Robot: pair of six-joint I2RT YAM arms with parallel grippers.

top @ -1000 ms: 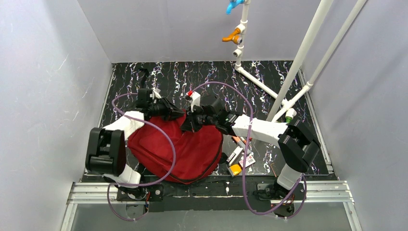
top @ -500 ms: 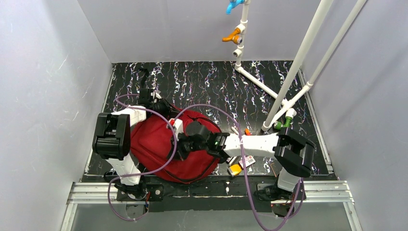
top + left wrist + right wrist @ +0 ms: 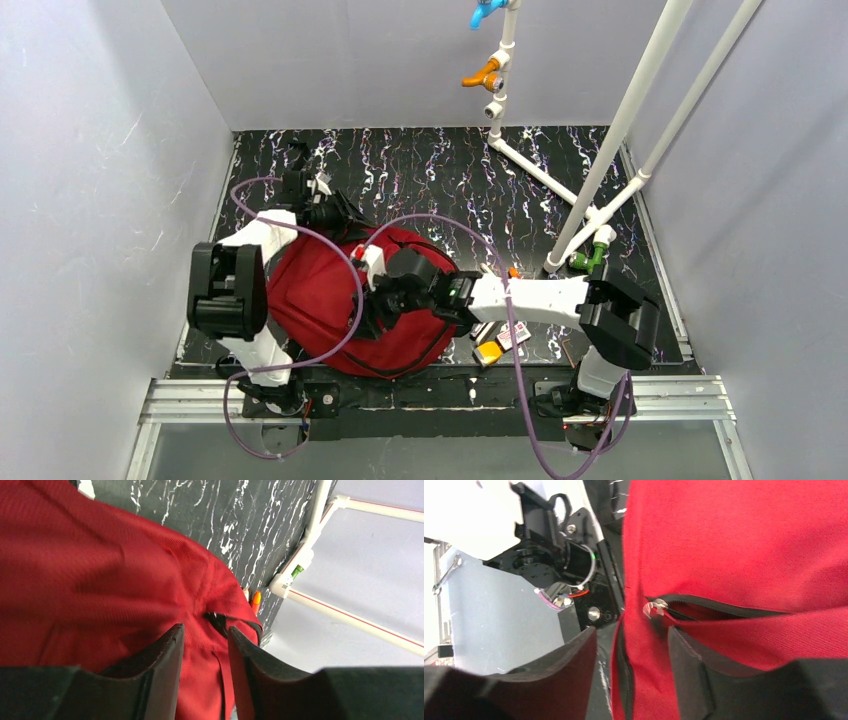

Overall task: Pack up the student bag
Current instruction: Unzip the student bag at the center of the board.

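The student bag (image 3: pixel 310 295) is a dark red backpack lying flat at the near left of the table. My left gripper (image 3: pixel 350 222) sits at its far top edge. In the left wrist view this gripper (image 3: pixel 206 641) is open, with red bag fabric (image 3: pixel 100 570) and a black strap tab (image 3: pixel 220 620) showing in the gap. My right gripper (image 3: pixel 370 312) hovers over the bag's middle. In the right wrist view it (image 3: pixel 634 645) is open astride a red zip-edged fold of the bag (image 3: pixel 749 545). A silver zip pull (image 3: pixel 655 607) lies just ahead of it.
Small boxes and cards (image 3: pixel 497 335) lie right of the bag. An orange marker (image 3: pixel 513 273) lies by the foot of the white pipe frame (image 3: pixel 600 140), which slants over the right half. A green-capped fitting (image 3: pixel 598 243) stands there. Grey walls enclose the table.
Both grippers were shut on the bag's raised top and have let go. The bag has dropped flat. The right arm swung toward the near left over the bag.
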